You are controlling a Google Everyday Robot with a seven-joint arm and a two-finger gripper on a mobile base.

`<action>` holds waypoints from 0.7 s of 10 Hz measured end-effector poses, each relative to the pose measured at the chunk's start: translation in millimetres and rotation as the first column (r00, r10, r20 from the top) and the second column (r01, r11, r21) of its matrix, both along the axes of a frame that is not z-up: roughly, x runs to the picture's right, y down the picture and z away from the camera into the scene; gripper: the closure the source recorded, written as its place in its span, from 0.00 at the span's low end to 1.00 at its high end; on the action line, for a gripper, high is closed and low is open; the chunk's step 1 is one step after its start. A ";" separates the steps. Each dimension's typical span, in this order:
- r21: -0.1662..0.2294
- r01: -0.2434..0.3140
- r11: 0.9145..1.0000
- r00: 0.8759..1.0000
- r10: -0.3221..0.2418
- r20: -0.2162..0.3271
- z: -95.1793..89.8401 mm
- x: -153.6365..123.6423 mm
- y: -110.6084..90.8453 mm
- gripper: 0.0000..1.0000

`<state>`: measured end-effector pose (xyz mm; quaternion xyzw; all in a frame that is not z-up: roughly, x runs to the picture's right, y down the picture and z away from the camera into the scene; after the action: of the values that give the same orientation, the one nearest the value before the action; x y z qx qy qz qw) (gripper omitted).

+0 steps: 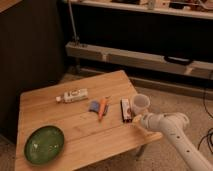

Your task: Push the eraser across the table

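**Risk: cup clipped, eraser spun off line**

The eraser (126, 110) is seen flat on the tabletop (75, 131), just beside the white cup (140, 103), between it and the orange stick (102, 107). The claw (136, 120) is placed just camera-side of the cup, at the eraser's near end, close to the tabletop's edge. Its fingers are taken as drawn together, w/ nothing clamped. Contact w/ the eraser can't be confirmed.

Risks, as judged:
- The cup could be clipped or tipped by the arm (170, 131) if the push is swept past it, since it's so near.
- The eraser could be spun, not slid, if struck off-centre at its end.
- If it's driven away from the cup, the stick and the blue piece (94, 106) beyond it could be ploughed along.

Hidden/unclear:
- The claw's tips are merged w/ the pale arm.
- The eraser's near end is partly covered, and its markings can't be read.
- The arm is cut off at the frame edge; the base isn't seen.
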<state>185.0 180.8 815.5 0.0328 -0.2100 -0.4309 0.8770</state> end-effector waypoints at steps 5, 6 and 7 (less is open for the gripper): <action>0.029 0.010 1.000 0.999 -0.009 -0.034 5.2 10.2 -9.7 1.00; 0.029 0.015 0.999 0.999 -0.014 -0.034 10.6 8.5 -9.9 1.00; 0.029 0.019 0.999 0.999 -0.018 -0.033 14.7 6.5 -10.0 1.00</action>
<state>191.5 170.7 830.2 0.0367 -0.1895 -0.4424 0.8758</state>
